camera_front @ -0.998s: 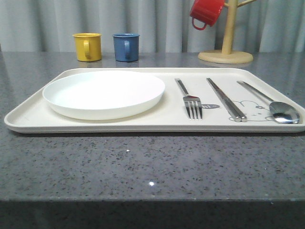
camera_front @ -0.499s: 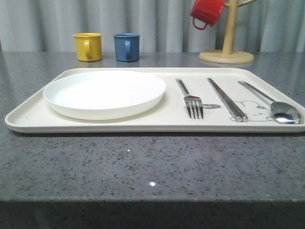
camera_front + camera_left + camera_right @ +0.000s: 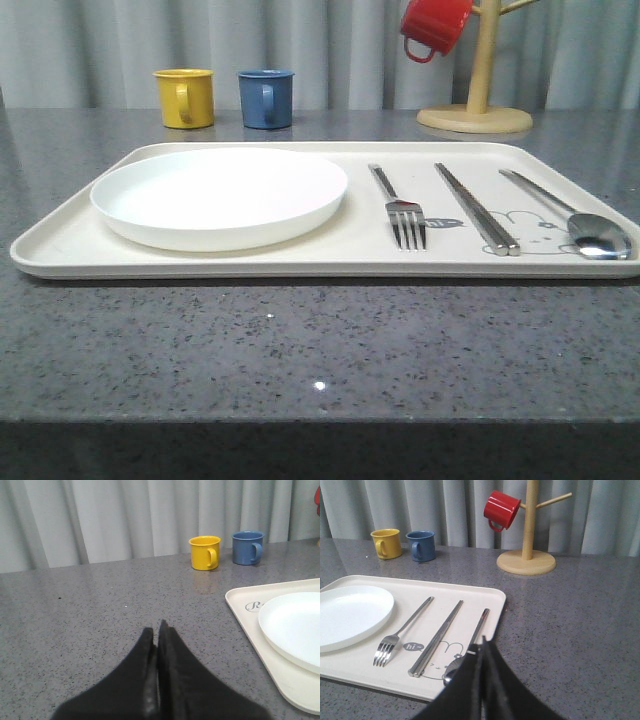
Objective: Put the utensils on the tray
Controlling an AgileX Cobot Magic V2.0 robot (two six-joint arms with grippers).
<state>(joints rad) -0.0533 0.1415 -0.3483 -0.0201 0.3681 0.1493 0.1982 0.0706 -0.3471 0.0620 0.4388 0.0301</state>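
Note:
The cream tray [image 3: 70,235] lies across the table's middle. On its right half lie the fork [image 3: 400,207], the pair of chopsticks [image 3: 476,208] and the spoon [image 3: 570,217], side by side. The right wrist view has the same fork [image 3: 402,630], chopsticks [image 3: 437,637] and spoon [image 3: 476,630] on the tray [image 3: 380,675]. My right gripper [image 3: 483,641] is shut and empty, close above the spoon's bowl, part of which it hides. Left of the tray [image 3: 250,617], my left gripper [image 3: 156,630] hangs shut and empty over bare countertop.
A round white plate [image 3: 218,195] fills the tray's left half. Behind the tray stand a yellow mug [image 3: 184,97] and a blue mug [image 3: 265,97]. At the back right a wooden mug tree [image 3: 476,95] holds a red mug [image 3: 433,25]. Grey curtain closes the back.

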